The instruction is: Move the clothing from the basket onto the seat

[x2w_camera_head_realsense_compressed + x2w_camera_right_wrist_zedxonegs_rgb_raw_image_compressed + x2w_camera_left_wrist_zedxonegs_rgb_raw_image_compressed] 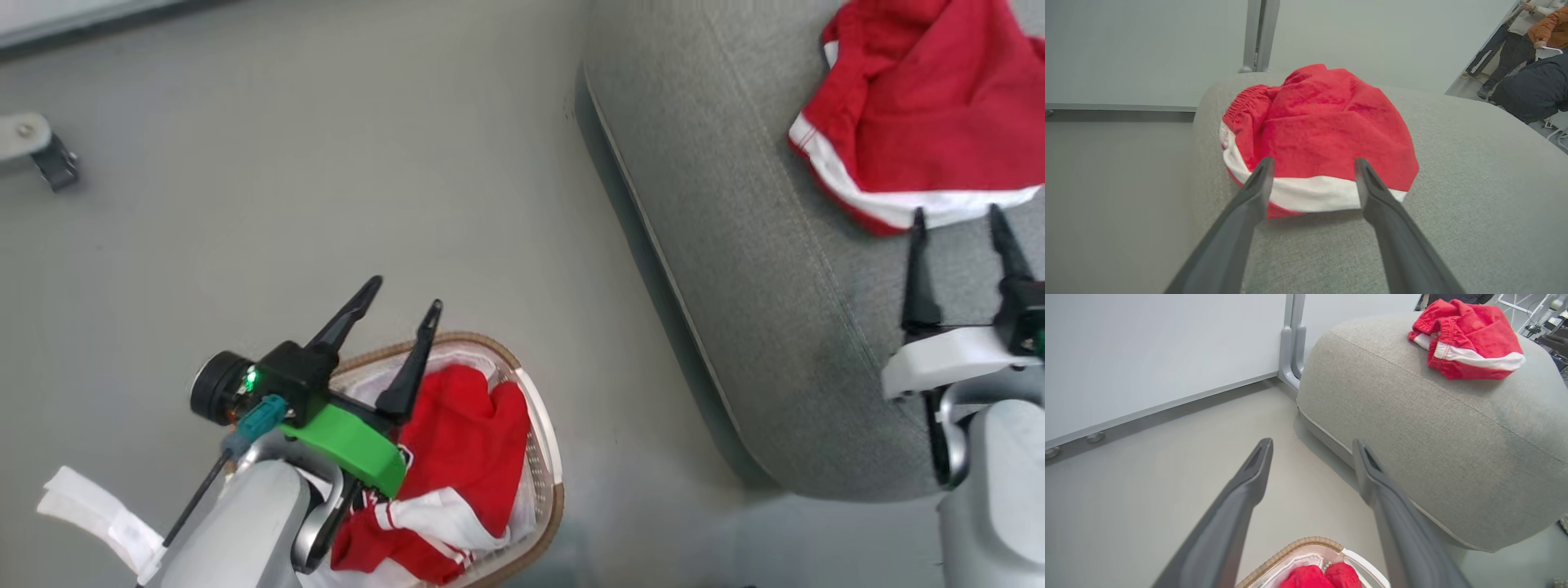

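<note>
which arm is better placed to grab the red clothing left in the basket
Left. The left hand hangs open right above the basket and its red clothing. The right hand is open over the seat, at the red shorts lying there, far from the basket.

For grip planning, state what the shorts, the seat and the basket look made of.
Shorts: thin red cloth, probably synthetic; fine crinkles, elastic waist.
Seat: grey woven upholstery, matte; visible weave and seam.
Basket: seemingly white plastic, perforated wall; tan woven rim.
</note>
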Motion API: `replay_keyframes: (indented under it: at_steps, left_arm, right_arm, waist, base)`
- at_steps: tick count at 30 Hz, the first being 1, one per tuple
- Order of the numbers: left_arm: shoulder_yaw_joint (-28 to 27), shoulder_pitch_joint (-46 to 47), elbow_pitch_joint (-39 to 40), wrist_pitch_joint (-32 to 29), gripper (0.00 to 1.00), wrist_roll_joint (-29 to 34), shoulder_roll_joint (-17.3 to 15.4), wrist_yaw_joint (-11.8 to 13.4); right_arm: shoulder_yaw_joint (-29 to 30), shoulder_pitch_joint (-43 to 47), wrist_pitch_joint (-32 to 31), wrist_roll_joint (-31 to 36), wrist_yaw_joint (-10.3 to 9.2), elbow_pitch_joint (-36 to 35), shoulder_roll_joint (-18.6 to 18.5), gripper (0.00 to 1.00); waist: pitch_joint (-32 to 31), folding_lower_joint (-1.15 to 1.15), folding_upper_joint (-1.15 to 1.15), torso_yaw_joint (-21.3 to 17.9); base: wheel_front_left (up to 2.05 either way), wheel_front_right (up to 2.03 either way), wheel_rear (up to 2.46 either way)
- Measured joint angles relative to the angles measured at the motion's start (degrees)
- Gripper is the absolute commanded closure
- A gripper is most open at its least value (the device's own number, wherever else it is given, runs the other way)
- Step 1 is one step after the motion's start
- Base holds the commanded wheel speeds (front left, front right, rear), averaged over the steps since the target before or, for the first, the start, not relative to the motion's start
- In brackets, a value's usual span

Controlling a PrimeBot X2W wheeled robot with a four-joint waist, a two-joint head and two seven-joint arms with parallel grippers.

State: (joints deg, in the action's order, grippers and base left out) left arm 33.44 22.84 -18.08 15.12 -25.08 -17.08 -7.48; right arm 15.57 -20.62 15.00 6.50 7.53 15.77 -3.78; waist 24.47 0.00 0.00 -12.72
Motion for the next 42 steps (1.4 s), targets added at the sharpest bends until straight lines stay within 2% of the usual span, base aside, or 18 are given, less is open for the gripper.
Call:
replay_keyframes:
  at_steps: [5, 12, 21, 27, 32, 38, 42]
  left_arm:
    - [-7.06, -2.58, -2.41, 0.01, 0.0, 1.08, 1.76, 0.0]
    - [-18.81, -6.78, -4.08, 0.0, 0.0, 6.04, 3.89, 0.0]
    - [-29.95, -14.84, -3.25, 0.0, 0.0, 11.66, 7.71, 0.0]
    - [-33.68, -20.08, -3.05, 0.0, 0.0, 12.7, 10.38, 0.0]
    - [-34.5, -22.67, -2.78, 0.0, 0.0, 13.25, 11.54, 0.0]
    - [-34.32, -23.47, -2.46, 0.0, 0.0, 13.3, 12.0, 0.0]
    - [-31.78, -23.39, -3.14, 0.0, 0.0, 12.47, 11.99, 0.0]
  right_arm:
    - [-6.46, 0.7, 0.0, -4.11, 0.0, -2.01, 0.68, 0.0]
    - [-13.7, 0.16, 0.01, -9.66, 0.0, 0.05, 0.83, 0.0]
    - [-18.13, 4.82, 0.0, -11.99, 0.0, 2.81, 1.07, 0.0]
    - [-18.11, 9.77, 0.01, -12.26, 0.0, 3.91, 1.01, 0.0]
    - [-18.6, 12.99, 0.0, -13.35, 0.0, 4.2, 0.97, 0.0]
    - [-19.27, 13.22, 0.0, -13.25, 0.0, 4.04, 1.01, 0.0]
    - [-19.42, 12.98, 0.0, -13.78, 0.0, 3.85, 0.97, 0.0]
  waist:
    - [-4.22, 0.0, 0.0, 1.29]
    - [-9.03, 0.0, 0.0, 4.86]
    - [-14.91, 0.0, 0.0, 9.91]
    - [-19.27, 0.0, 0.0, 12.02]
    - [-22.34, 0.0, 0.0, 13.43]
    - [-23.52, 0.0, 0.0, 14.55]
    - [-22.91, 0.0, 0.0, 14.35]
  base:
    - [0.0, 0.0, 0.0]
    - [0.0, 0.0, 0.0]
    - [0.0, 0.0, 0.0]
    - [0.0, 0.0, 0.0]
    - [0.0, 0.0, 0.0]
    - [0.0, 0.0, 0.0]
    - [0.0, 0.0, 0.0]
